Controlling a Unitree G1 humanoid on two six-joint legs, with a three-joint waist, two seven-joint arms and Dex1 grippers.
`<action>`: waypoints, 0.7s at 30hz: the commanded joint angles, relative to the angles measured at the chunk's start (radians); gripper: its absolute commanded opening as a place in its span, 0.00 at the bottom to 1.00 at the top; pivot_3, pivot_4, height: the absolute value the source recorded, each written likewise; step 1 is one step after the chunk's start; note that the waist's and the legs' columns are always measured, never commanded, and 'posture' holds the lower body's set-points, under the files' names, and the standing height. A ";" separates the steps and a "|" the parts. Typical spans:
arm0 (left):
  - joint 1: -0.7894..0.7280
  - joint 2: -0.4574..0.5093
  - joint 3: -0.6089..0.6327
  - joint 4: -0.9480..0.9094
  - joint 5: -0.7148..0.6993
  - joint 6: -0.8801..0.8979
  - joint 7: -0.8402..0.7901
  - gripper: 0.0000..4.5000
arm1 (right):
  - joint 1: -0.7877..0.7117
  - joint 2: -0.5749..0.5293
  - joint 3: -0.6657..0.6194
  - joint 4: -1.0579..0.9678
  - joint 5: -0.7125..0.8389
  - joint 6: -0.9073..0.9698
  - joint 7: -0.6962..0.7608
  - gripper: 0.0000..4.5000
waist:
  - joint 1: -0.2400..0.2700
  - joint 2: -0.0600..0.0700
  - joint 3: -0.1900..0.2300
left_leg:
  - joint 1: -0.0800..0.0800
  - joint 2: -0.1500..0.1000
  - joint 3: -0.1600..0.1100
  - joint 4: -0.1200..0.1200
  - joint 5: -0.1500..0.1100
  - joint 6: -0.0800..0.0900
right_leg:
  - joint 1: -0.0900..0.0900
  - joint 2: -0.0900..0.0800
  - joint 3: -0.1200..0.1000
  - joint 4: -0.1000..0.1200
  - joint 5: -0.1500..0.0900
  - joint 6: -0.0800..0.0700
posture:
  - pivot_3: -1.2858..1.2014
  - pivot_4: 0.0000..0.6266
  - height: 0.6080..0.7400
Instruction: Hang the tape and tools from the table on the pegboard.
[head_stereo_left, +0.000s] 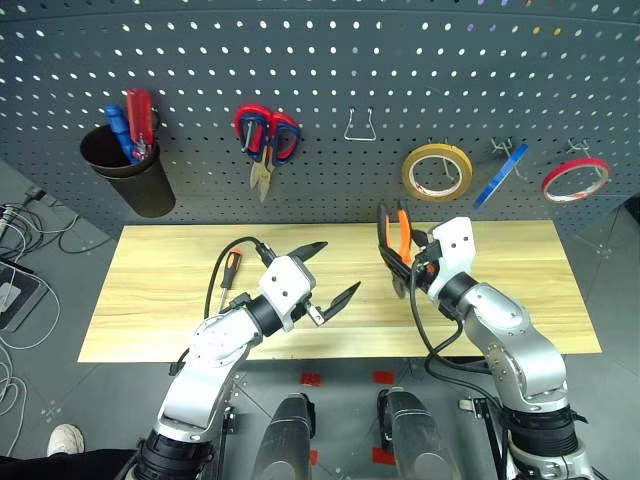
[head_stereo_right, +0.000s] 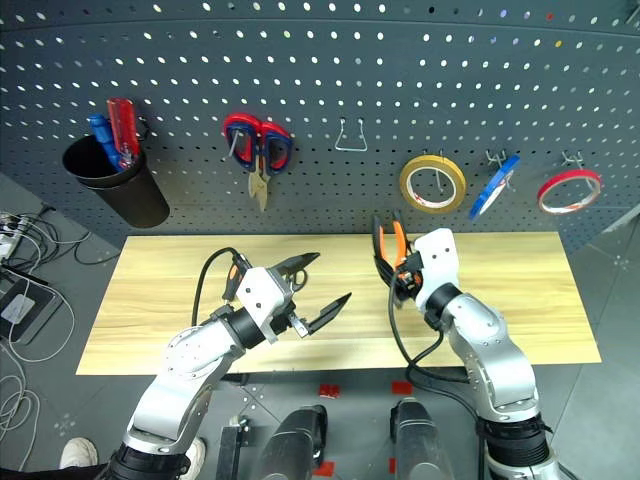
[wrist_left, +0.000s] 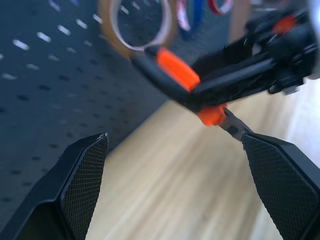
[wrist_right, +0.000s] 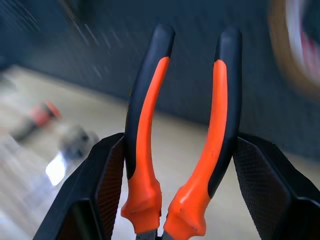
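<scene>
The left gripper (head_stereo_left: 325, 270) hangs released above the surface (head_stereo_left: 150, 300), with the screwdriver (head_stereo_left: 229, 271) lying just behind it. To its right, the right gripper (head_stereo_left: 403, 262) clasps the pliers (head_stereo_left: 394, 235), handles upward toward the pegboard (head_stereo_left: 320, 70); the empty hook (head_stereo_left: 360, 126) lies above-left, nearest this arm.

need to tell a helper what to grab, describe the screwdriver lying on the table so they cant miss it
Start at the pale wood table below the grey pegboard. On its left part, just behind the robot's open left gripper, lies a slim screwdriver. Its handle is orange and black, unlike the all-blue and all-red screwdrivers standing in the black cup on the board.
</scene>
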 joint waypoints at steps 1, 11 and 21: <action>0.012 -0.023 0.028 -0.068 0.001 0.007 0.062 1.00 | -0.073 0.025 0.026 -0.018 -0.054 -0.172 -0.019 0.67 | 0.006 -0.002 -0.018 | 0.000 0.000 0.000 0.000 0.000 0.000 | 0.000 0.000 0.000 0.000 0.000 0.000 | 0.56 0.27 1.00; -0.089 -0.101 0.075 -0.039 0.072 -0.017 0.241 1.00 | -0.394 0.118 0.022 0.347 -0.177 -0.544 -0.116 0.67 | 0.051 -0.005 -0.072 | 0.001 -0.001 0.002 0.000 0.001 -0.003 | 0.001 0.001 -0.001 0.000 0.000 0.000 | 0.58 0.20 1.00; -0.339 -0.213 0.041 0.211 0.098 -0.063 0.310 1.00 | -0.654 0.123 -0.050 0.745 -0.299 -0.836 -0.330 0.67 | 0.061 -0.009 -0.083 | 0.001 -0.001 0.004 0.001 0.002 -0.003 | 0.001 0.001 -0.001 0.000 0.001 0.000 | 0.59 0.24 1.00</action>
